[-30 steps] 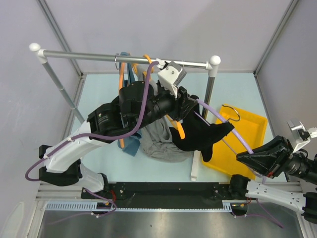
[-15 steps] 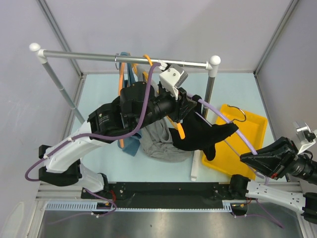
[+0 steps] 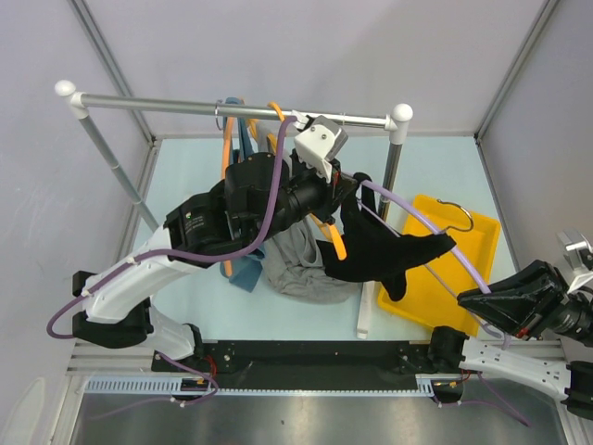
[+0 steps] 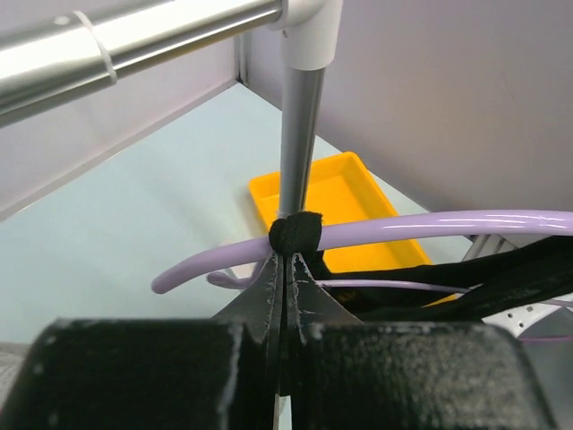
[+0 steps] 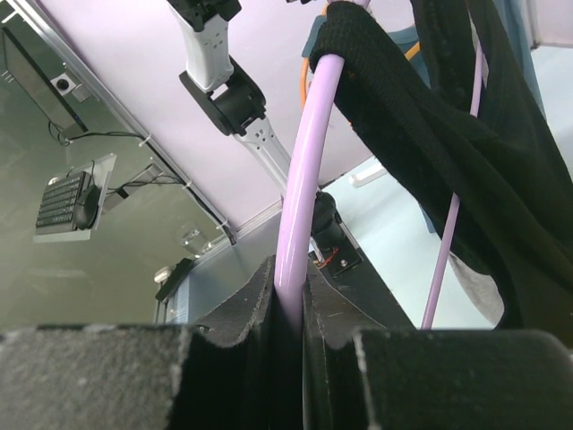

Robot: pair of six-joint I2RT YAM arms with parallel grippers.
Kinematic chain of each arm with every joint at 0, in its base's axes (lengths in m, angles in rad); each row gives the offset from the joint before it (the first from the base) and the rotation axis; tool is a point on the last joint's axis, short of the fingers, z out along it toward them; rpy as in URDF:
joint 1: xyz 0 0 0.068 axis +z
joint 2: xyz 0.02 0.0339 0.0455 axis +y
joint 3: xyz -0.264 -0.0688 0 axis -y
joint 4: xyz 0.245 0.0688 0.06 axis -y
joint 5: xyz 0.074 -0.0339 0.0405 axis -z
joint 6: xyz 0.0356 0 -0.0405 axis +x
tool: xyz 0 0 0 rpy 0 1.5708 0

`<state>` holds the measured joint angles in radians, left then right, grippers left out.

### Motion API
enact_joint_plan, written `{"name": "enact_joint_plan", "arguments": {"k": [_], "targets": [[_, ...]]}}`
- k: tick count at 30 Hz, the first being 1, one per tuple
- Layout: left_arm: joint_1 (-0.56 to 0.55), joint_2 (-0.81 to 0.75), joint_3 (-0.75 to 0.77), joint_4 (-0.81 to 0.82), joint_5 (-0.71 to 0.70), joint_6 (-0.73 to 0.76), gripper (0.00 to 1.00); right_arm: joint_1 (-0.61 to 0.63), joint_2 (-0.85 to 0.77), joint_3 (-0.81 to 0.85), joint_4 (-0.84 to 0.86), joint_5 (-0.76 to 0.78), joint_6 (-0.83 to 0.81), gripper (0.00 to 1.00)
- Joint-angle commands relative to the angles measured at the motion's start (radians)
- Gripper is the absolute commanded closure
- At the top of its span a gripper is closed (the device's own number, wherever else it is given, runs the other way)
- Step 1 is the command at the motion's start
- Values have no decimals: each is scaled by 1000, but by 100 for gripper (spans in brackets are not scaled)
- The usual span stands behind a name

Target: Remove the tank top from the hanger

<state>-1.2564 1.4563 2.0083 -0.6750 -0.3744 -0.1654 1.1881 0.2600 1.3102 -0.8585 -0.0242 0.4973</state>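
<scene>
A black tank top (image 3: 380,250) hangs on a lavender hanger (image 3: 435,243) held in the air between both arms, over the yellow bin's left edge. My left gripper (image 3: 350,185) is shut on the top's black strap (image 4: 296,232) where it wraps the lavender hanger (image 4: 430,224). My right gripper (image 3: 471,298) is shut on the hanger's other arm (image 5: 300,206), low at the right. In the right wrist view the tank top (image 5: 448,152) drapes from the hanger above my fingers. The hanger's wire hook (image 3: 454,209) points out over the bin.
A yellow bin (image 3: 477,236) sits on the table at the right. The clothes rack's rail (image 3: 185,104) and right post (image 3: 391,181) stand behind my left arm. Orange hangers (image 3: 274,113) with a grey garment (image 3: 296,264) and a blue one (image 3: 246,273) hang on the rail.
My right gripper has moved right and slightly down, drawing the lavender hanger and its hook further right over the bin. The tank top has stretched out between the grippers. The left gripper has barely moved.
</scene>
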Motion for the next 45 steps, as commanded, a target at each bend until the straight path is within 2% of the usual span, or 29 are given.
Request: {"name": "enact_joint_plan", "arguments": {"k": [1, 5, 12, 21, 28, 31, 34, 35, 39, 41, 42, 44, 45], "targets": [[-5, -31, 18, 28, -55, 26, 100, 7, -33, 47, 52, -17, -5, 100], [-5, -30, 20, 15, -159, 36, 100, 10, -39, 66, 33, -25, -8, 100], [-3, -28, 17, 0, -264, 41, 100, 11, -57, 92, 4, -86, -11, 100], [-3, -20, -3, -18, -275, 33, 100, 8, -131, 110, 9, -53, -11, 100], [-3, -11, -17, -40, -201, 3, 100, 10, -133, 81, 101, -46, -34, 100], [-3, -14, -29, -41, -129, -11, 100, 8, -113, 58, 134, -57, -49, 100], [-3, -17, -42, -40, -42, -16, 100, 10, -87, 40, 163, -54, -66, 100], [-3, -20, -49, -37, 39, -10, 100, 10, -71, 38, 170, -52, -68, 100], [-3, -66, -97, -11, 216, 13, 100, 7, -25, 32, 144, -22, -51, 100], [-3, -80, -112, -15, 265, 29, 92, 8, -19, 6, 131, -5, -40, 100], [-3, -89, -117, -18, 272, 35, 75, 8, -22, -5, 134, 1, -28, 100], [-1, -117, -125, -27, 284, 47, 54, 7, -24, -50, 150, 6, -20, 100], [-3, -126, -123, -31, 292, 50, 33, 8, -21, -61, 162, 9, -14, 100]]}}
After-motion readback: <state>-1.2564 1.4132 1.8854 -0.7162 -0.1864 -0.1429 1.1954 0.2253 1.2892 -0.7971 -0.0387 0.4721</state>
